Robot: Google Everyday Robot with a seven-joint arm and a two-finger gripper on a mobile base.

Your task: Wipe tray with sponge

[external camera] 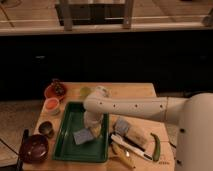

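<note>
The dark green tray (67, 142) lies on the left half of a wooden table. The small blue-grey sponge (81, 136) is inside the tray, near its middle right. My white arm reaches in from the right and bends down over the tray. The gripper (95, 130) hangs inside the tray at its right side, at the sponge's right edge; I cannot tell whether it touches the sponge.
Left of the tray stand a red bowl (54, 91), an orange cup (51, 105), a small dark cup (46, 128) and a dark red bowl (34, 148). Right of it lie a beige block with a grey-blue piece (126, 128), a white-handled tool (132, 147), a banana (122, 155) and a green vegetable (156, 146).
</note>
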